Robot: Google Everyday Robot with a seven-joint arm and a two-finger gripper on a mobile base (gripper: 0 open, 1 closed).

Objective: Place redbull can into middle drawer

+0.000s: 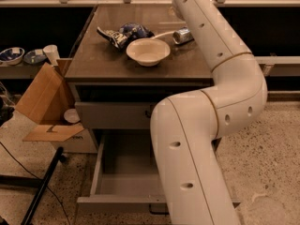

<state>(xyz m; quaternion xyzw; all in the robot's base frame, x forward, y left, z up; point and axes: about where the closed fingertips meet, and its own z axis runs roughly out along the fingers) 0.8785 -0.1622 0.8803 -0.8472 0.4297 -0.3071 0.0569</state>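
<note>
The redbull can (182,35) lies on its side on the dark tabletop (108,62), right of the white bowl (148,51) and just left of my white arm (211,102). The middle drawer (124,170) is pulled open below, its grey floor bare, and its dark handle (158,209) shows at the front edge. My arm rises from the bottom of the view over the table's right side and leaves the frame at the top. The gripper is out of view.
A blue and white snack bag (123,33) lies behind the bowl. The shallower upper drawer front (112,115) is shut. An open cardboard box (44,102) stands to the left of the cabinet. A low shelf at far left holds bowls (11,55) and a cup (50,53).
</note>
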